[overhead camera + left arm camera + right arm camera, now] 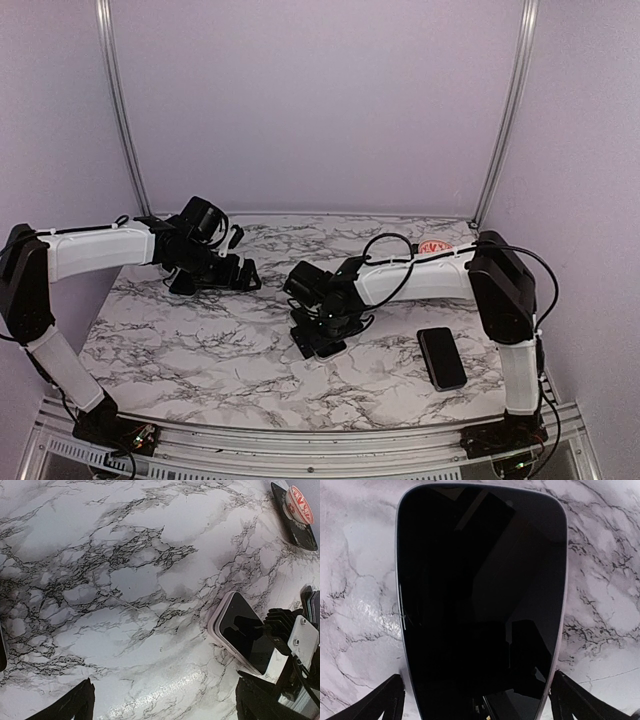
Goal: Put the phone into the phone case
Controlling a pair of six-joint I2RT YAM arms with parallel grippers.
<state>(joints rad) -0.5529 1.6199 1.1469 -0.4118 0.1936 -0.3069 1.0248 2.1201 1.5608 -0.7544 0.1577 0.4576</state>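
The phone point(480, 580) lies face up on the marble table point(200, 340), its black screen filling the right wrist view. A pale rim point(215, 625) runs all round it and looks like the phone's own edge. My right gripper point(480, 700) is open and straddles the phone's near end, one finger just off each long edge. From above, that gripper point(320, 325) covers most of the phone point(322, 350). My left gripper point(165, 700) is open over bare marble, up and left of the phone point(243, 272).
A black slab like a second phone point(442, 357) lies on the table to the right of the right gripper. A black tray with a red and white bowl point(435, 246) sits at the back right. Purple walls enclose the table.
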